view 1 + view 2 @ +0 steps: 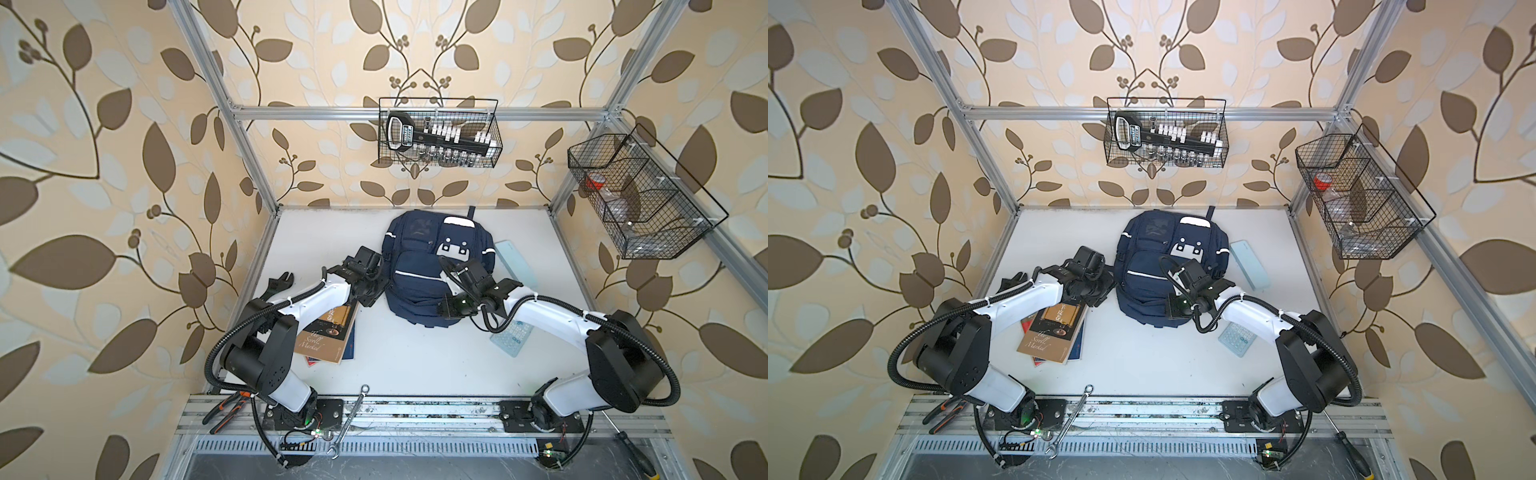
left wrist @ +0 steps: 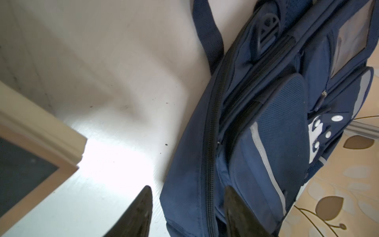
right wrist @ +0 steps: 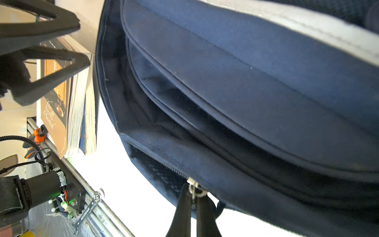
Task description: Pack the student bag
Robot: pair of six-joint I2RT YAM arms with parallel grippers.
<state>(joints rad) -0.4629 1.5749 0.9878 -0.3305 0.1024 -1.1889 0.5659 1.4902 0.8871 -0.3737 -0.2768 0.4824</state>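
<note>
Right gripper [image 3: 193, 194]: clamped on zip pull [image 3: 192, 182] at bottom edge of bag [image 1: 419, 266]. Left gripper [image 2: 187, 187]: jaws apart, empty, at bag's left edge. Bag flat on table [image 1: 415, 365]; books [image 1: 328, 332] just left of bag.

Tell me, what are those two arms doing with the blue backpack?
They are working on the student bag, which lies flat on the table. The right hand is pinched shut on a zip pull at the bag's near edge. The left hand is open at the bag's left side, gripping nothing. The books, calculator and pale blue case lie outside the bag.
</note>
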